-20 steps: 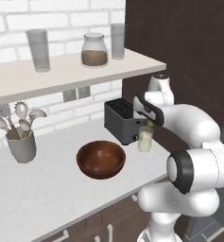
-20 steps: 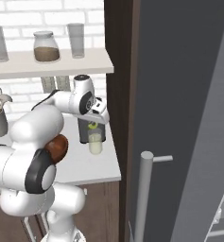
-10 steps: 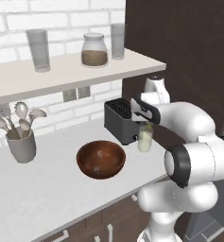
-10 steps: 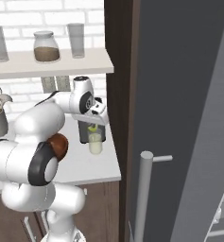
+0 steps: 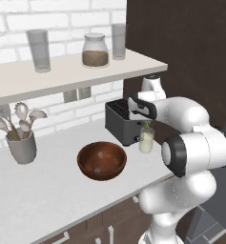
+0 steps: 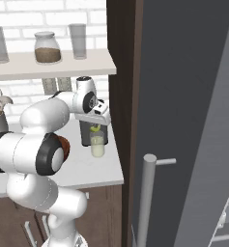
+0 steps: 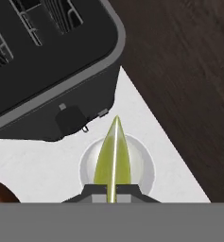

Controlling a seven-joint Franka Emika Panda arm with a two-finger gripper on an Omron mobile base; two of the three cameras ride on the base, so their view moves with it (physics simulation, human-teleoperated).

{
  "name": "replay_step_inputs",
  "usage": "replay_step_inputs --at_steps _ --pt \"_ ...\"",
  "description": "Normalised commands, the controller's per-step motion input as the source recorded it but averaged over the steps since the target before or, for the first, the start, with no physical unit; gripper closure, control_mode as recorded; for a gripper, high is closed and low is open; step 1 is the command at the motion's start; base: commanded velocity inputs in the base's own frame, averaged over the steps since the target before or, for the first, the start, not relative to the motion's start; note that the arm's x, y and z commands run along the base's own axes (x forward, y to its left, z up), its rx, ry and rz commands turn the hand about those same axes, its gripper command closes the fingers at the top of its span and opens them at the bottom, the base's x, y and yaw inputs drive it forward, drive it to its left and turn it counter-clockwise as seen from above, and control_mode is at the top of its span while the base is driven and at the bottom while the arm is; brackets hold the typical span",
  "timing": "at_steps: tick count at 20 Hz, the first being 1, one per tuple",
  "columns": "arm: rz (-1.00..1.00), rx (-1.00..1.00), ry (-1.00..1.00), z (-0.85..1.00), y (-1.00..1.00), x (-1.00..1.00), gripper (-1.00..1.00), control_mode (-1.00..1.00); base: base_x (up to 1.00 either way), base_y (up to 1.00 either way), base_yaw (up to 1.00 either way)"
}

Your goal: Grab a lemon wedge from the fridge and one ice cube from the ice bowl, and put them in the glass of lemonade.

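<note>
Hand view findings: black toaster [image 7: 47, 52] occupies the upper left of the frame on the white tabletop [image 7: 33, 165]. Glass of lemonade [image 7: 117, 166] sits lower centre, directly beneath the tool [image 7: 112, 191], which grips the lemon wedge [image 7: 113, 158] edge-up, evidently aligned for release into the glass.

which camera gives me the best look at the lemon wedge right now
The hand view: the lemon wedge stands large between the gripper fingertips, right over the glass of lemonade. In the left base view it is a tiny sliver under the hand above the glass; in the right base view, a small yellow-green speck there.
</note>
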Motion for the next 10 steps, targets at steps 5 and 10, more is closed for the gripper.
replay_step_inputs --at_steps 5,10 --pt "0.00 0.00 0.00 -0.13 -0.13 0.00 1.00 -1.00 0.00 0.00 0.00" --pt "0.00 0.00 -0.01 -0.01 0.00 -0.08 1.00 -1.00 0.00 0.00 0.00"
